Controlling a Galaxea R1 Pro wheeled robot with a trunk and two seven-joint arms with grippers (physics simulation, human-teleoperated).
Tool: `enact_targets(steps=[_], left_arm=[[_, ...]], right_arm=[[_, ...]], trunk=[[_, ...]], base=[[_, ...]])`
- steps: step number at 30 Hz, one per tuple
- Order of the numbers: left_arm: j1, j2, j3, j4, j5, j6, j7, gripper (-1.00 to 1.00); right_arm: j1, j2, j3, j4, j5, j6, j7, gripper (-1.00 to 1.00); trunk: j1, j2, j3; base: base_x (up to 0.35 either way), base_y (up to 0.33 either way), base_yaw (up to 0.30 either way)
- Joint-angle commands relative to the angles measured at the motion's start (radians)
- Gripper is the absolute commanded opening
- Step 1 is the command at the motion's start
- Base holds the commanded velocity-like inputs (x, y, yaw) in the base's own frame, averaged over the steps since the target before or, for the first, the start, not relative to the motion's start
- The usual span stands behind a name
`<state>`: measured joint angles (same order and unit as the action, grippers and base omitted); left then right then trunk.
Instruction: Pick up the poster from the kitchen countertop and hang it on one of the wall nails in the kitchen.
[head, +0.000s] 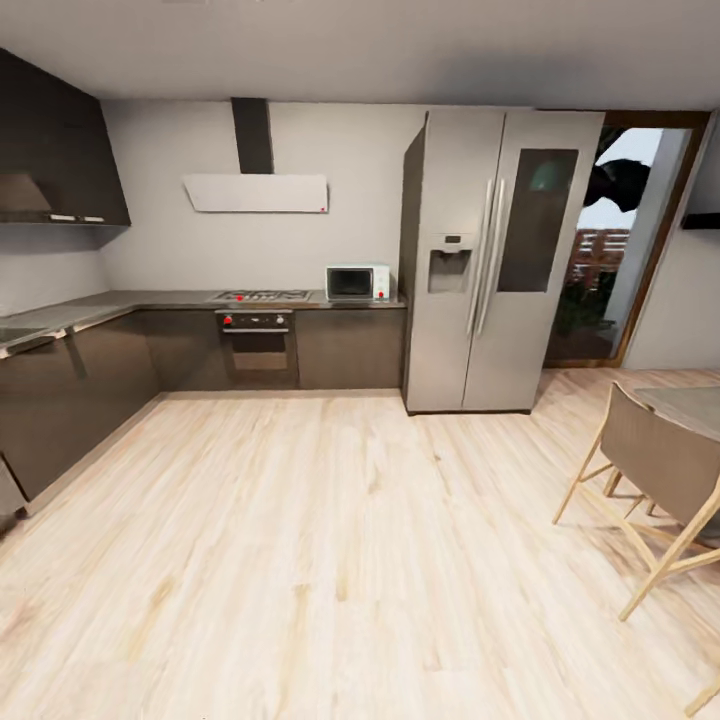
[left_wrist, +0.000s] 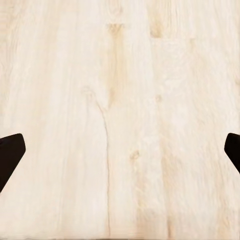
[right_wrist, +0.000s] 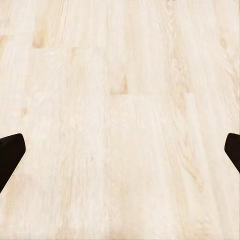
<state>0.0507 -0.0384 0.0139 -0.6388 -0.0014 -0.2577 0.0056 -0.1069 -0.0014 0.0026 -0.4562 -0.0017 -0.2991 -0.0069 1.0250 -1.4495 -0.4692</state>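
Kitchen ahead, robot out on the pale plank floor (head: 330, 560), some way short of the cabinets. Step in hand, by my reading: still the approach, nothing picked up.

Landmark: the steel fridge (head: 490, 270). Left of it, touching its side, a dark bench (head: 300, 299) along the back wall carries a gas hob (head: 262, 295) and a white microwave (head: 357, 282); an oven (head: 257, 345) sits below the hob and a white hood (head: 256, 192) above it. Further left of the fridge, round the corner, a grey bench (head: 50, 318) runs along the side wall toward the viewer. Its near end is cut by the picture edge. Poster: I cannot find it from here, nor any wall nail; presumably on that grey bench beyond what shows.

Right of the fridge, an open doorway (head: 610, 250) to outdoors; nearer, a wooden chair (head: 655, 470) at a table corner (head: 690, 405).

Left end effector (left_wrist: 120, 155): both dark fingertips at the far edges of its wrist view, spread wide, bare floor between, nothing held. Right end effector (right_wrist: 120, 155): the same, wide apart and empty.

Next move, I judge: turn and roll left toward the grey bench until the poster comes into sight.

Containers: microwave door closed, fridge doors closed, contents unseen.
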Motion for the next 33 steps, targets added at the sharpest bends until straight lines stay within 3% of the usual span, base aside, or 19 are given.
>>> enact_targets(steps=[1, 19, 33], left_arm=[[0.000, 0.000, 0.001, 0.000, 0.000, -0.002, 0.001, 1.00], [0.000, 0.000, 0.001, 0.001, 0.000, -0.002, 0.001, 1.00], [0.000, 0.000, 0.001, 0.001, 0.000, -0.001, 0.001, 1.00]], right_arm=[[0.000, 0.000, 0.000, 0.001, 0.000, -0.003, -0.001, 1.00], [-0.001, 0.000, 0.000, 0.001, 0.001, -0.003, 0.001, 1.00], [0.000, -0.008, 0.003, 0.075, 0.005, -0.003, 0.007, 1.00]], trunk=[[0.000, 0.000, -0.001], [0.000, 0.000, -0.001], [0.000, 0.000, -0.001]], base=[[0.000, 0.000, 0.294], [0.000, 0.000, 0.290], [0.000, 0.000, 0.041]])
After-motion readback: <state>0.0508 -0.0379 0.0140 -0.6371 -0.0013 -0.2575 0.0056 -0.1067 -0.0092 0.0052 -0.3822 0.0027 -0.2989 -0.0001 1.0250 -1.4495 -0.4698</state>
